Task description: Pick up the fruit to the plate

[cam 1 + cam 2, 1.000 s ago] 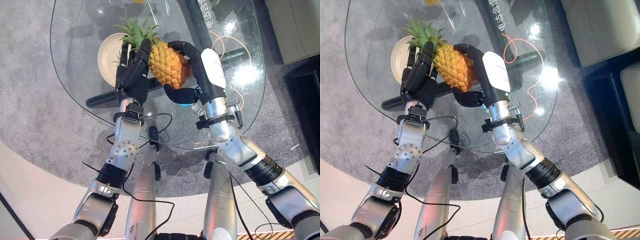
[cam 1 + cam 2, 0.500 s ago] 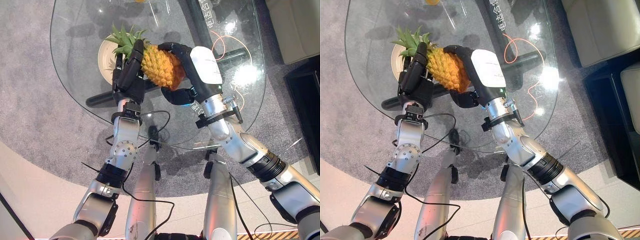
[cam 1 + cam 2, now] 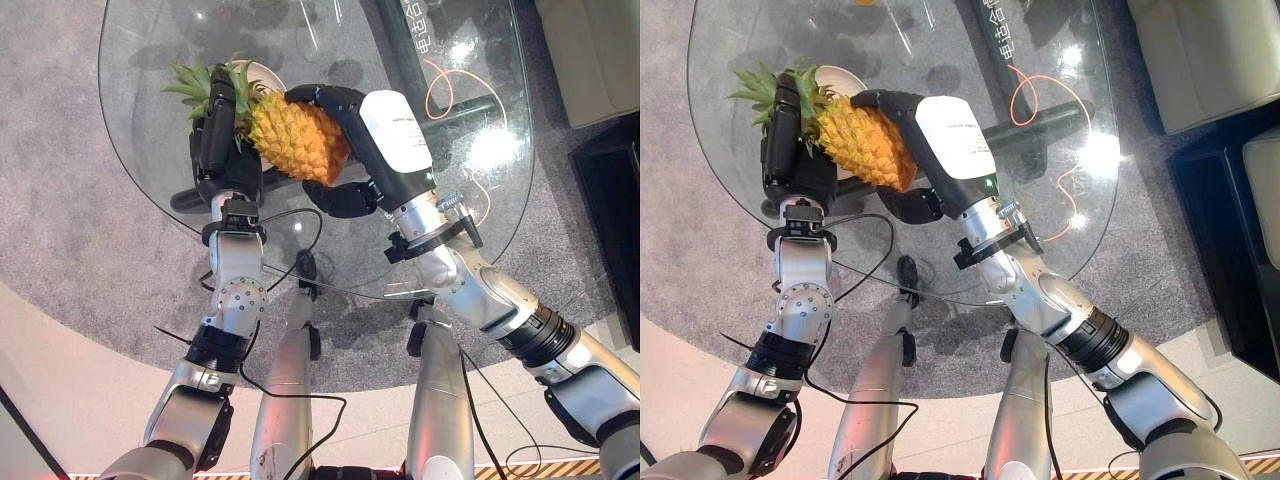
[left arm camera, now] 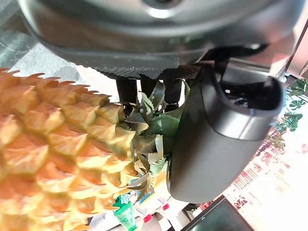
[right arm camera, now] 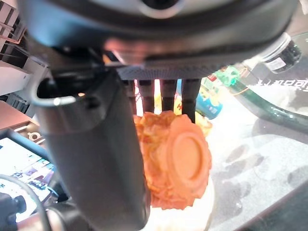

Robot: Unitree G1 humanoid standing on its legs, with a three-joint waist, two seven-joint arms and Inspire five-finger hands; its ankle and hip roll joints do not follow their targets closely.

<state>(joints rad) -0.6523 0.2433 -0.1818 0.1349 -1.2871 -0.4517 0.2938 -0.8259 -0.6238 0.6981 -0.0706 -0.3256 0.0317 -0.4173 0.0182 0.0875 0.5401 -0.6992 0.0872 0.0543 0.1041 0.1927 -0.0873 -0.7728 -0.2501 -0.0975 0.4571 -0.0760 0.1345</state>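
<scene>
A yellow pineapple (image 3: 295, 140) with a green crown hangs above the round glass table (image 3: 470, 200), carried between both hands. My right hand (image 3: 385, 140) is curled round its body, fingers over the top and thumb underneath. My left hand (image 3: 225, 165) presses straight fingers against the crown end; in the left wrist view the leaves (image 4: 154, 125) lie between those fingers and the thumb (image 4: 216, 134). The right wrist view shows the fruit's base (image 5: 175, 163). The cream plate (image 3: 268, 75) lies on the glass beneath the crown end, mostly hidden by the fruit.
An orange cable (image 3: 440, 95) loops under the glass on the right, by the table's dark base bar (image 3: 190, 200). Grey carpet (image 3: 60, 220) surrounds the table. Dark furniture (image 3: 610, 200) stands at the right edge.
Both hands have carried the pineapple leftward and slightly nearer to me; its crown end now covers most of the plate. My left hand has closed on the crown.
</scene>
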